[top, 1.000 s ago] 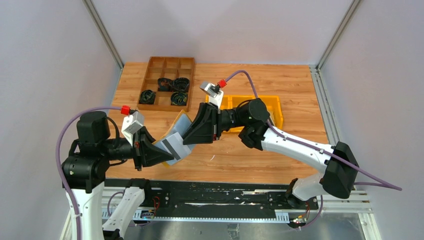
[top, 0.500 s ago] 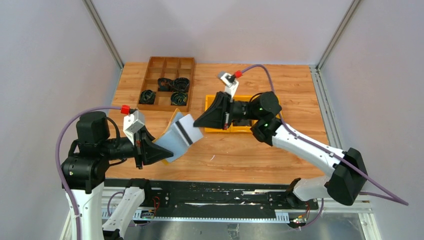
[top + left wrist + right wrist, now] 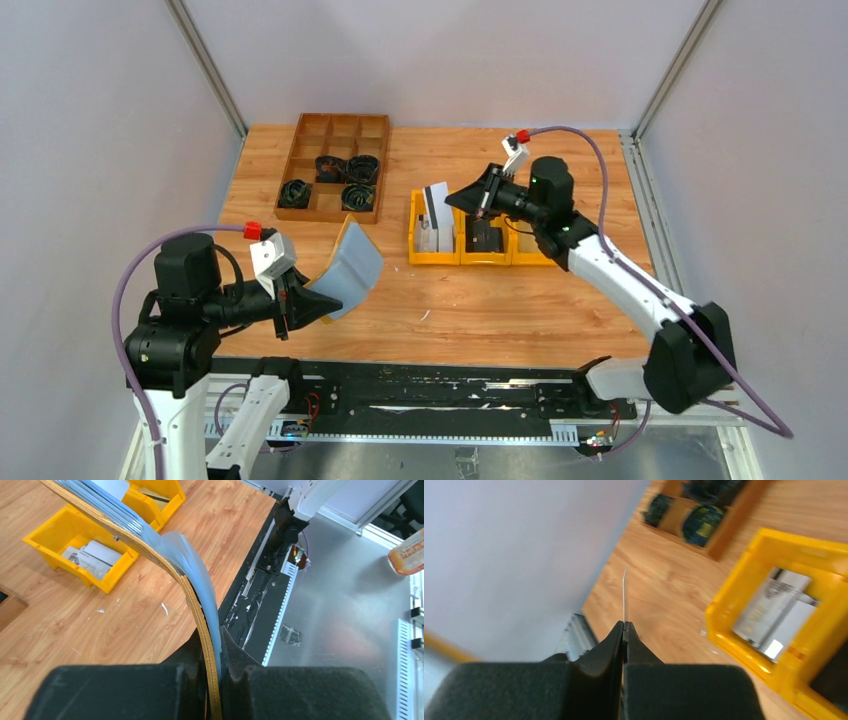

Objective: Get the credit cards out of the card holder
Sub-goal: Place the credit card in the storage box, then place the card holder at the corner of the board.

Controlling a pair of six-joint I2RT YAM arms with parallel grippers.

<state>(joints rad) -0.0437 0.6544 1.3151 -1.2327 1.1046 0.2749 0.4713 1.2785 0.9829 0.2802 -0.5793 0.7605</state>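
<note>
My left gripper (image 3: 303, 304) is shut on the lower edge of the card holder (image 3: 347, 266) and holds it open and curved above the table. In the left wrist view its mustard cover (image 3: 150, 550) and pale blue sleeves (image 3: 200, 580) bend up out of my left gripper (image 3: 212, 647). My right gripper (image 3: 455, 197) is shut on a white credit card (image 3: 437, 204), held upright over the left compartment of the yellow bin (image 3: 413, 228). In the right wrist view the card (image 3: 624, 592) shows edge-on, sticking out of my right gripper (image 3: 623, 626).
The yellow bin (image 3: 729, 625) holds other cards (image 3: 774, 607) in its left compartment and a dark item (image 3: 486, 238) in the middle one. A brown divided tray (image 3: 338, 128) with black coils stands at the back left. The table's front rail (image 3: 420, 385) lies near the arm bases.
My right gripper has drawn the card out of the holder and carried it back and right to over the yellow bin. The left gripper still holds the holder, a little lower.
</note>
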